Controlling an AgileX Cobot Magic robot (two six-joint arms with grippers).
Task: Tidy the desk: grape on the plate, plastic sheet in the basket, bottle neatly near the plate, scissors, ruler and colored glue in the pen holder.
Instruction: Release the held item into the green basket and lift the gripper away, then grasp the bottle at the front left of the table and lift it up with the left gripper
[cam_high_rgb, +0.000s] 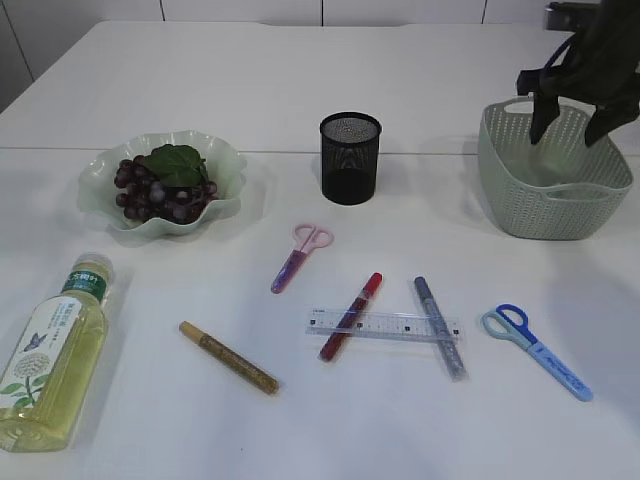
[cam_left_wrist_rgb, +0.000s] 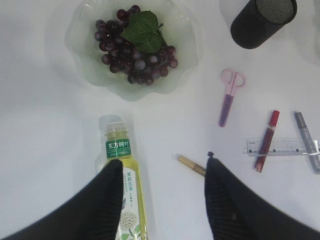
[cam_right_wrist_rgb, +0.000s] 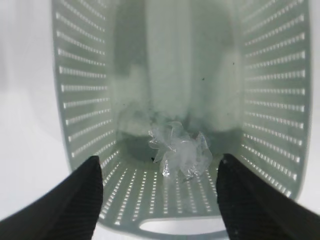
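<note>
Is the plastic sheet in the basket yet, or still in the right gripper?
In. The crumpled plastic sheet lies on the floor of the basket, clear of the right gripper, whose fingers stand open above it.

You see left gripper (cam_left_wrist_rgb: 162, 200) spread empty above bottle (cam_left_wrist_rgb: 124, 192), grapes (cam_left_wrist_rgb: 135, 62) on plate (cam_left_wrist_rgb: 90, 55).

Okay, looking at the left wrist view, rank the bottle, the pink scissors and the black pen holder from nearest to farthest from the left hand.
Measured from the left hand, which hangs open at the bottom of the view:
1. The bottle, lying right beside the left-side finger.
2. The pink scissors, up and to the right.
3. The black pen holder, at the top right corner.
</note>
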